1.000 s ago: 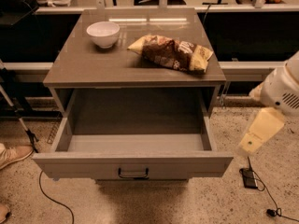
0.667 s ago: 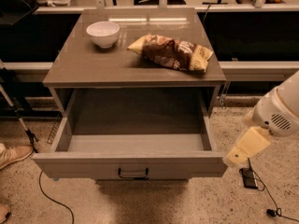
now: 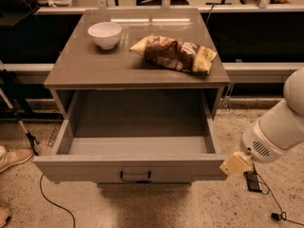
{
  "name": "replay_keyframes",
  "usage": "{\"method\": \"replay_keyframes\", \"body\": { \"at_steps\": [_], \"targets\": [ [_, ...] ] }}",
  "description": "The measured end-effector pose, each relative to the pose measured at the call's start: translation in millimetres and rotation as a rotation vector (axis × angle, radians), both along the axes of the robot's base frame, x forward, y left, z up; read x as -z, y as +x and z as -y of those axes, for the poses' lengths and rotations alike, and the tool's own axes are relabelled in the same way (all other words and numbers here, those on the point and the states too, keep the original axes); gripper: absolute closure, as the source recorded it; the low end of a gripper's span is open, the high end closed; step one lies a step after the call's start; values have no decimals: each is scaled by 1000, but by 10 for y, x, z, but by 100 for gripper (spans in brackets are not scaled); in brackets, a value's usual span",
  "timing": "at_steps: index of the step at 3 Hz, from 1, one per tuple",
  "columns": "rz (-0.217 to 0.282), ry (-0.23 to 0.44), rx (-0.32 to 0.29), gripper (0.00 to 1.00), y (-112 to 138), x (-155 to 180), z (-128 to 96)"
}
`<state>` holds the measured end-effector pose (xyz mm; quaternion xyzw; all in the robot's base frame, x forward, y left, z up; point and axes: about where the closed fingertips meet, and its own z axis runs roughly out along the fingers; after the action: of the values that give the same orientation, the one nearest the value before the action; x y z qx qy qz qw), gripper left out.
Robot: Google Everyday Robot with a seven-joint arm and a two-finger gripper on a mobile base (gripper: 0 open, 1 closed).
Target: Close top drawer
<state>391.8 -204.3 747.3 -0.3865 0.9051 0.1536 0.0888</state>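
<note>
The tool (image 3: 236, 163) is hovering at four o'clock, by the top drawer (image 3: 85, 167) front corner (grip state: cannot tell); pushing off-centre there is risking a skewed jam.

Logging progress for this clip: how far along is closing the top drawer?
Nothing looks done: the grey-brown top drawer stands pulled far out, its box empty. In hand: the robot's cream hand is at the drawer front's right end; contact unclear. Left: the whole push shut.

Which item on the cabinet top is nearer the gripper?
Brown chip bag, right side; white bowl sits left. The gripper is at the right front corner of the top drawer.
</note>
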Motion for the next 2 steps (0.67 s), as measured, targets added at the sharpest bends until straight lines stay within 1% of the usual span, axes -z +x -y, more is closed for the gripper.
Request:
{"method": "replay_keyframes", "body": {
  "at_steps": [1,2],
  "targets": [
    [-37,-7,53,88,-119,361,-2],
    [-59,-16,108,100,-163,719,-3]
  ]
}}
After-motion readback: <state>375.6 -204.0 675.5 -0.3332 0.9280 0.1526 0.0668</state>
